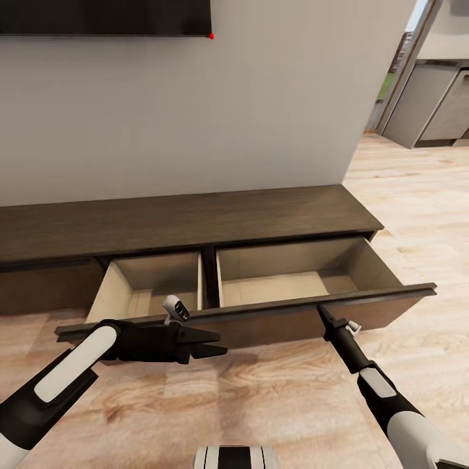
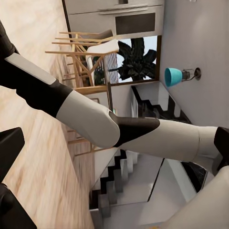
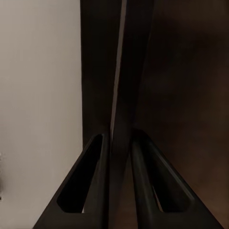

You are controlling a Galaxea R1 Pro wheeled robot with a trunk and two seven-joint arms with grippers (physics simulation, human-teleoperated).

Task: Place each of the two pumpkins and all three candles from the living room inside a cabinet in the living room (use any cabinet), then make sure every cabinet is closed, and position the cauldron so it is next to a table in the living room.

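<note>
1. stood along the base of the grey wall: the cabinet (image 1: pixel 189 221), long, low, dark brown, with its long axis running left to right across the head view.
2. stood pulled out toward the robot: a wide drawer (image 1: pixel 293 286) with tan interior, divided into two compartments; no pumpkin or candle seen in the visible parts of either.
3. ran parallel to the cabinet: the drawer front (image 1: pixel 273 316), a thin dark board, its top edge the nearest part of the unit to both arms.
4. pinched that top edge toward its right end: the right gripper (image 1: pixel 324 312), reaching up from below; in the right wrist view the fingers (image 3: pixel 102 181) sat closed on the thin board, one on each face.
5. hung just in front of the drawer front, at its left half: the left gripper (image 1: pixel 218 344), pointing sideways along the board rather than at it, with nothing seen between its tips; jaw state not discernible.
6. judged as the governing relation: board edge lay straight ahead of the right fingers and crosswise to them, so a push or pull square to the cabinet's long axis would slide the drawer; right arm better placed for that.
7. lay beyond the cabinet's right end: bare wood floor (image 1: pixel 404 189) toward a doorway.
</note>
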